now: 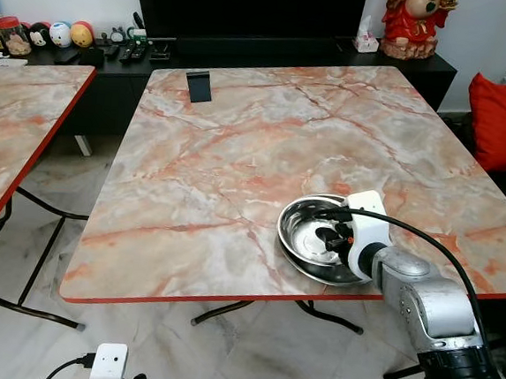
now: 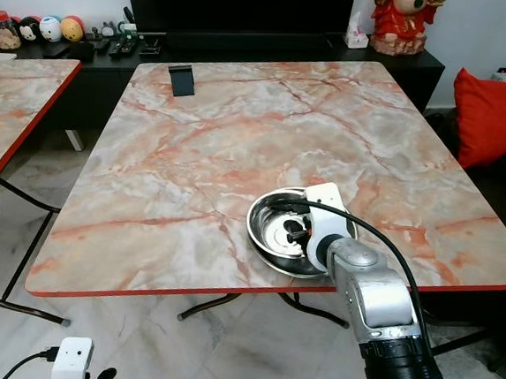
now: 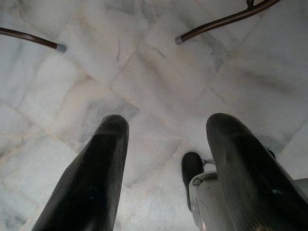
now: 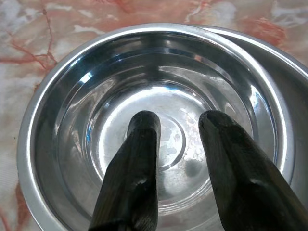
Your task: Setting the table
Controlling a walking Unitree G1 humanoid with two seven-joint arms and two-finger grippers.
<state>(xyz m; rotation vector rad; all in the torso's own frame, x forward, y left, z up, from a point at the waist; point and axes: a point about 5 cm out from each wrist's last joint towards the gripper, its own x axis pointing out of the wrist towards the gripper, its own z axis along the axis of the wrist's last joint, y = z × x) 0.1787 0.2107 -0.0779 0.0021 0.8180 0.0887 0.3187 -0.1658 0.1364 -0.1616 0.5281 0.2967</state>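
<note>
L end effector (image 3: 163, 178) is hanging idle low by my side, fingers spread apart, pointing down at the pale marble floor (image 3: 144, 72) w/ a worktop leg foot (image 3: 179, 40) in sight. R end effector (image 4: 178, 159) is reaching over the near edge of the marbled worktop (image 1: 238, 153) and hovering inside the steel bowl (image 1: 306, 238), fingers parted w/ nothing between them; can't tell if the tips are touching the bowl's bottom. In the R wrist view I'm seeing a second steel rim (image 4: 284, 67) under the bowl, so it looks nested in another one. Bowl is sitting near the front edge, R of centre. Farther out, a small black stand (image 1: 198, 85) is standing near the far edge. Beyond that, a black TV console (image 1: 274, 54) w/ a red figurine (image 1: 416, 22).
</note>
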